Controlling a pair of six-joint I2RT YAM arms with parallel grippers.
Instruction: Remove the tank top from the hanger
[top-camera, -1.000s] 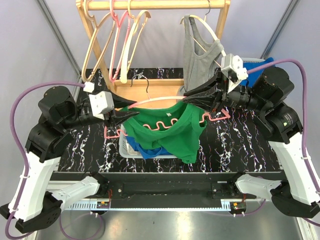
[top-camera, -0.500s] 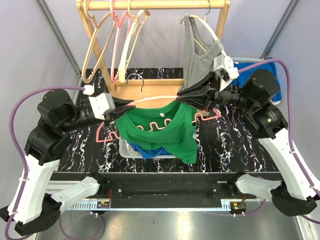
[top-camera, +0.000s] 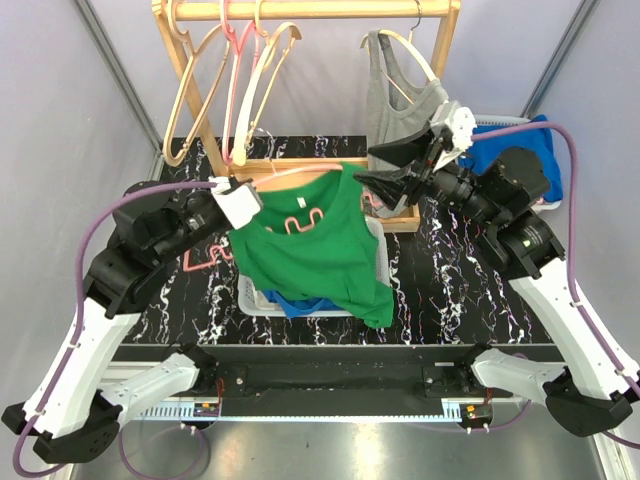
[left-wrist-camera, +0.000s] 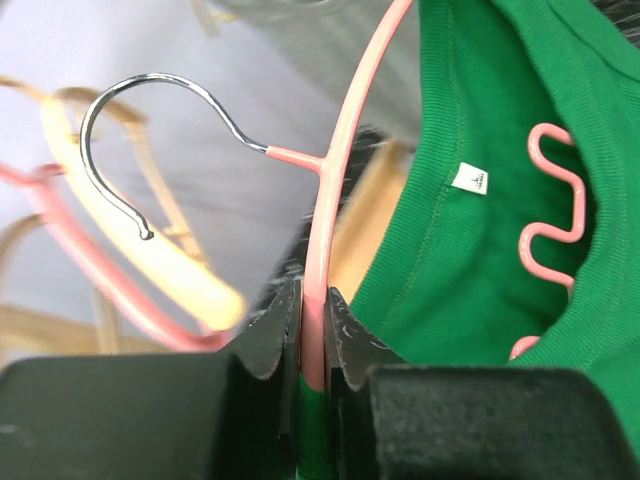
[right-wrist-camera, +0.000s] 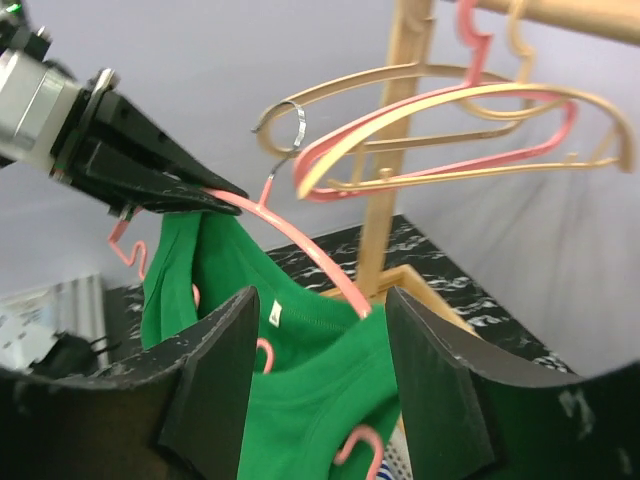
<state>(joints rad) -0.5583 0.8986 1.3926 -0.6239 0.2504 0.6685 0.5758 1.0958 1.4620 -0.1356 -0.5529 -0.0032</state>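
The green tank top (top-camera: 315, 255) hangs on a pink hanger (top-camera: 290, 172), tilted and draping over a white basket (top-camera: 250, 297). My left gripper (top-camera: 240, 196) is shut on the hanger's upper bar (left-wrist-camera: 330, 200), just below its metal hook (left-wrist-camera: 150, 120); the top's collar (left-wrist-camera: 470, 230) lies right beside the jaws. My right gripper (top-camera: 363, 165) stands open at the hanger's right end with nothing gripped. In the right wrist view its fingers (right-wrist-camera: 215, 385) straddle the green cloth (right-wrist-camera: 300, 400) and the pink bar (right-wrist-camera: 310, 255) without touching them.
A wooden rack (top-camera: 310, 10) at the back carries several empty hangers (top-camera: 235, 80) and a grey tank top (top-camera: 400, 105). Blue cloth (top-camera: 510, 150) lies at the back right. Blue fabric (top-camera: 295, 303) shows in the basket. The tabletop is black marble (top-camera: 450, 290).
The right gripper let go of the hanger's right end and opened. The left gripper swung down and back toward the rack with the hanger, and the green top now hangs lower.
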